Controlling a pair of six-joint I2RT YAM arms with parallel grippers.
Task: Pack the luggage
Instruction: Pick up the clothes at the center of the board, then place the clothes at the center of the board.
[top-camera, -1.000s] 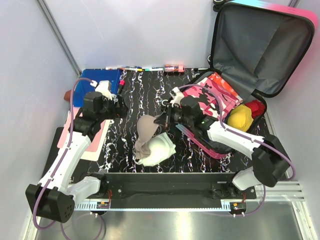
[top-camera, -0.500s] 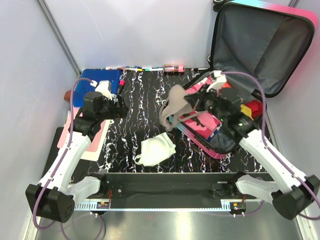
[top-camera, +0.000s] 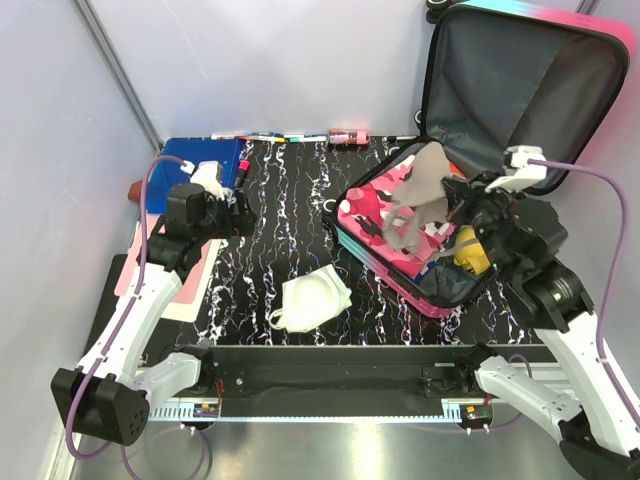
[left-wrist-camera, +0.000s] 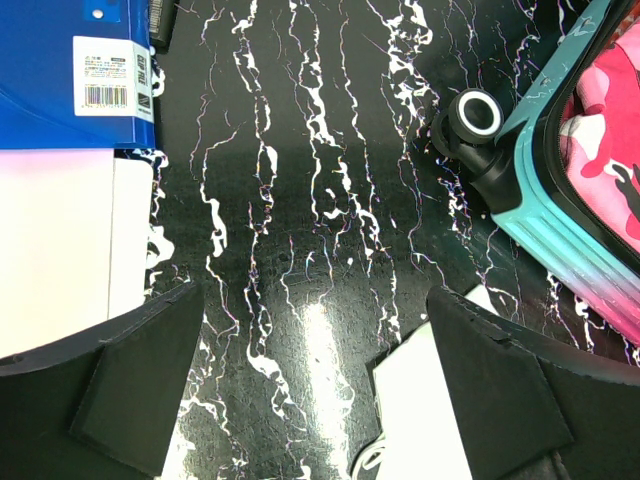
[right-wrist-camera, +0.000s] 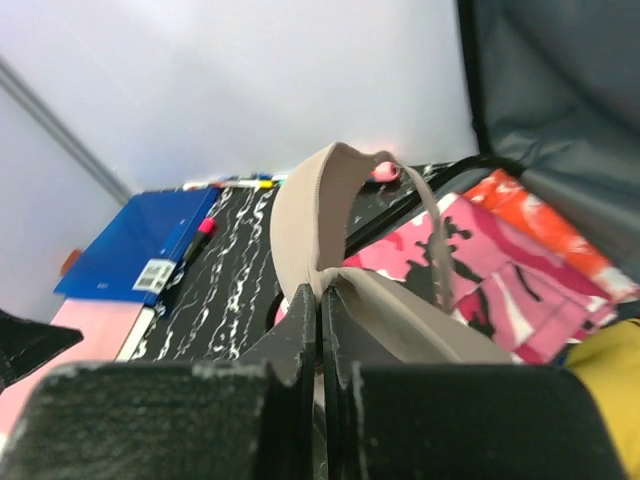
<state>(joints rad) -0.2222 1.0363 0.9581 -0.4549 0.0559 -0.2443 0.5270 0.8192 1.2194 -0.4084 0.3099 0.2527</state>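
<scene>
**Two end effectors, one of them loaded**

Nearest you, a white folded garment (top-camera: 310, 298) lies on the black marbled counter (top-camera: 280, 220), just off the near corner of the luggage (top-camera: 362, 252). Your left end effector (left-wrist-camera: 315, 385) hovers over bare counter with its fingers spread wide, holding nothing. Your right end effector (right-wrist-camera: 322, 335) has its fingers pressed together on a beige garment (top-camera: 420, 195), which hangs above the luggage's open base. The luggage lies open at the right of the counter. Its base holds pink camouflage clothing (top-camera: 385, 205) and something yellow (top-camera: 470, 260), and its grey-lined lid (top-camera: 520, 90) stands up toward the back wall. Farther left, a blue folder (top-camera: 205, 160) sits at the back corner, with markers (top-camera: 265, 137) lined along the far edge.
</scene>
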